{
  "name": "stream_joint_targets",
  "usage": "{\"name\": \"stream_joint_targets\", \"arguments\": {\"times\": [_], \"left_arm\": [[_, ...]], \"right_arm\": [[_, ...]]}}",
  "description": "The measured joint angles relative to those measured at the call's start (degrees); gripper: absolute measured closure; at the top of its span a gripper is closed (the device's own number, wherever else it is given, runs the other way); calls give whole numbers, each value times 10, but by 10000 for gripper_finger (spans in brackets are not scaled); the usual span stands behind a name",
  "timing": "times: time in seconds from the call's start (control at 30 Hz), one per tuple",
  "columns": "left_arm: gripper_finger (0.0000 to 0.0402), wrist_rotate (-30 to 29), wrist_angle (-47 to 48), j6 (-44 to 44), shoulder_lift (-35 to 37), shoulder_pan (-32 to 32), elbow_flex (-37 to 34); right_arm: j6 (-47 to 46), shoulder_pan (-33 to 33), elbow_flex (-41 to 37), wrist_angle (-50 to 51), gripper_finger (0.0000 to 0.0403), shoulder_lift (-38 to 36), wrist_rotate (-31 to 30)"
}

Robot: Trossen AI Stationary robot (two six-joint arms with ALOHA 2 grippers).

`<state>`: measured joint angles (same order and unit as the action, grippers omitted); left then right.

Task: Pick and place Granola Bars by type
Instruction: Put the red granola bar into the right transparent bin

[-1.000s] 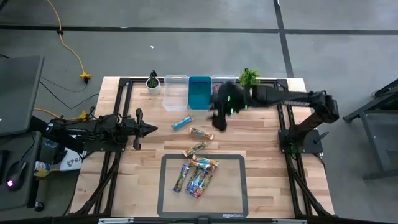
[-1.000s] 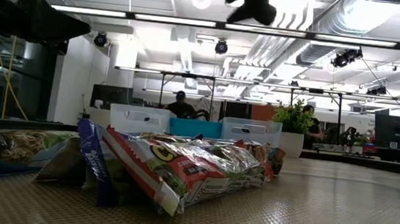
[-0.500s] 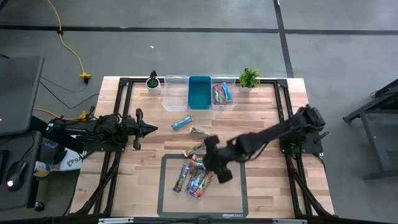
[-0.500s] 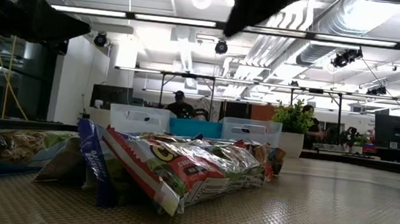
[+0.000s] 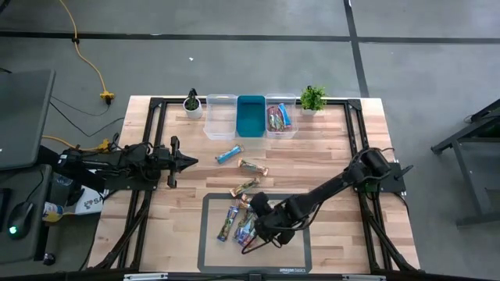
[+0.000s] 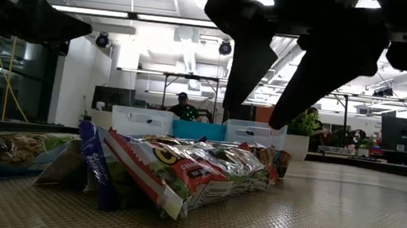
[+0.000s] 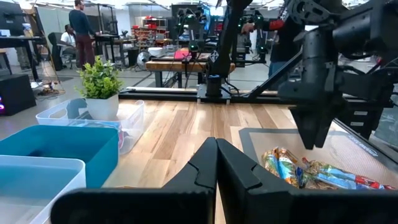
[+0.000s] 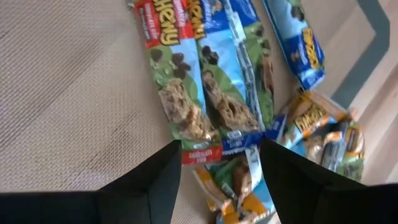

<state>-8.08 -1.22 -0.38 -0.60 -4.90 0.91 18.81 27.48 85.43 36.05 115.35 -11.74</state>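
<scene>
Shiny wrappers mark the nearest cluster: a heap of granola bars (image 5: pixel 246 222) lies on the grey mat (image 5: pixel 293 251) at the near edge of the wooden surface (image 5: pixel 328 160). The right hand (image 5: pixel 264 231) hangs directly over this heap, its two fingers standing apart and holding nothing. The right wrist view looks down between those fingers at a red-labelled chewy bar (image 8: pixel 171 81) lying beside a blue-labelled bar (image 8: pixel 229 87), with more bars piled past them.

Beyond the mat, three bars lie loose on the bare wood: one just off the mat's far edge (image 5: pixel 246 186), a brown-wrapped one (image 5: pixel 253 166) and a blue one (image 5: pixel 229 154) farther on.

At the far edge stand three bins in a row: a clear bin (image 5: pixel 220 117), a blue bin (image 5: pixel 251 115), and a second clear bin (image 5: pixel 281 117) that already holds a few bars. A small potted plant (image 5: pixel 313 97) stands just beside the row.

The left hand (image 5: pixel 190 161) waits well apart at the left side, fingers together.

Assessment: the step in hand is the approach for another pick; sorting is only partly done. The next move calls for lowering onto a single wrapper. Risk: the bars touch and overlap, so a neighbour may be caught as well.
</scene>
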Motion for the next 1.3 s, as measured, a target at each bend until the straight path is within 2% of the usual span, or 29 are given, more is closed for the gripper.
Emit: {"name": "stream_joint_targets", "arguments": {"times": [0.43, 0.57, 0.77, 0.9, 1.3], "left_arm": [[401, 0, 0, 0, 0, 0, 0], [401, 0, 0, 0, 0, 0, 0], [401, 0, 0, 0, 0, 0, 0], [401, 0, 0, 0, 0, 0, 0], [401, 0, 0, 0, 0, 0, 0]], "right_arm": [[36, 3, 0, -48, 201, 2, 14], [27, 8, 0, -51, 201, 7, 41], [28, 20, 0, -60, 201, 29, 31], [17, 21, -1, -59, 201, 42, 3], [-2, 18, 0, -69, 201, 54, 28]]}}
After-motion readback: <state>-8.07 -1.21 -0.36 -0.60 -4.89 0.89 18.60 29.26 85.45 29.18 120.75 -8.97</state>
